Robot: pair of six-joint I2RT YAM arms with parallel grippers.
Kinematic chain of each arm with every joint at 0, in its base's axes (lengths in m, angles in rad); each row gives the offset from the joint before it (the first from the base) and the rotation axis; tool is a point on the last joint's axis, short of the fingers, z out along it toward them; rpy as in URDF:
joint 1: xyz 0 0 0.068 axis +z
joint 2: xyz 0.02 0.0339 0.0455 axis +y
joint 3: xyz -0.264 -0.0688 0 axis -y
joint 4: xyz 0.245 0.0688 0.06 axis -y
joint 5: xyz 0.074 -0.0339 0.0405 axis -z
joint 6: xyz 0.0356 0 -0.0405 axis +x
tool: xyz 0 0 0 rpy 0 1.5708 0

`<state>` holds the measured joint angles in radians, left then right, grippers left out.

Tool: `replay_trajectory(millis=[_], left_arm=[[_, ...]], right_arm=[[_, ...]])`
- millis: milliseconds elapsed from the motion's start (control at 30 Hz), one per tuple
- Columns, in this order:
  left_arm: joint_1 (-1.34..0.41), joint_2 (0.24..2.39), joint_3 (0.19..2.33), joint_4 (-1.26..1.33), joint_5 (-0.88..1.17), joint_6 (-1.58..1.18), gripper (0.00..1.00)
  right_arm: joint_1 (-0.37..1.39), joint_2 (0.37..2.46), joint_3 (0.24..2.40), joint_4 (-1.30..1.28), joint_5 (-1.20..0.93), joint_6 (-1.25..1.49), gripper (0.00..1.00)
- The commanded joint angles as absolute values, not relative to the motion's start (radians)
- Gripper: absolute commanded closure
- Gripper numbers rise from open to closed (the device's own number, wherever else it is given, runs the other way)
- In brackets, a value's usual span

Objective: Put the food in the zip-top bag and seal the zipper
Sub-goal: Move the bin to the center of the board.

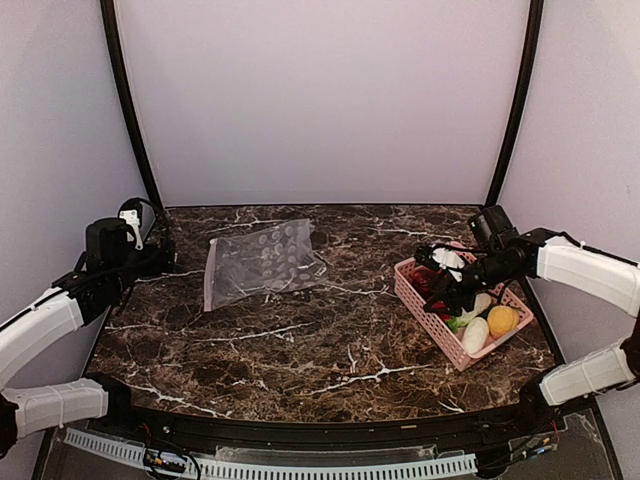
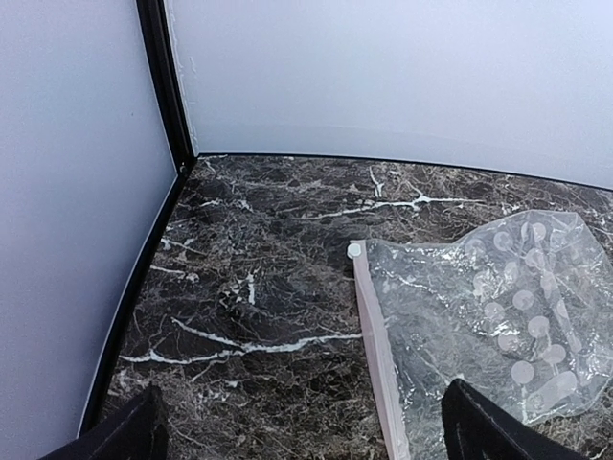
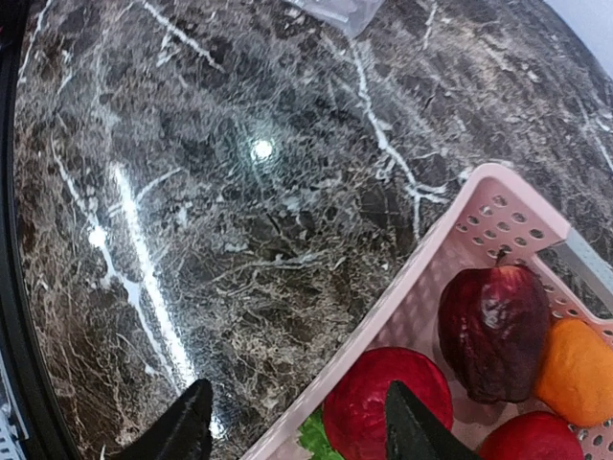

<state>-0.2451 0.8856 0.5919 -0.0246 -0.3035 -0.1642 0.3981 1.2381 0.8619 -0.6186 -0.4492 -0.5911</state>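
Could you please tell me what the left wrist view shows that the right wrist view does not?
Only the left wrist: the bag with its dots and zipper, the wall, the open left end effector. Only the right wrist: the basket with a maroon fruit, an orange piece and red pieces, the open right end effector. Both: the marble table; a clear scrap at the right view's top edge may be the bag.

Dotted zip-top bag (image 2: pixel 488 316) on marble table (image 2: pixel 268 249)
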Motion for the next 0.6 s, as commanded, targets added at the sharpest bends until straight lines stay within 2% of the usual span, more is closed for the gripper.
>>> replay_trajectory(millis=[0, 167, 300, 500, 567], left_arm=[[-0.248, 0.855, 0.629, -0.028, -0.236, -0.081, 0.01], [-0.247, 0.819, 0.68, -0.074, -0.216, -0.064, 0.01], [-0.248, 0.805, 0.666, -0.074, -0.217, -0.043, 0.06], [-0.247, 0.821, 0.677, -0.084, -0.203, -0.035, 0.08], [-0.248, 0.816, 0.672, -0.078, -0.198, -0.036, 0.09]], right_arm=[[0.421, 1.348, 0.912, -0.644, -0.382, -0.544, 0.49], [0.425, 1.502, 1.01, -0.689, -0.361, -0.481, 0.63], [0.428, 1.603, 1.083, -0.745, -0.369, -0.454, 0.76], [0.469, 1.642, 1.111, -0.77, -0.343, -0.47, 0.97], [0.497, 1.641, 1.114, -0.774, -0.332, -0.483, 1.0]])
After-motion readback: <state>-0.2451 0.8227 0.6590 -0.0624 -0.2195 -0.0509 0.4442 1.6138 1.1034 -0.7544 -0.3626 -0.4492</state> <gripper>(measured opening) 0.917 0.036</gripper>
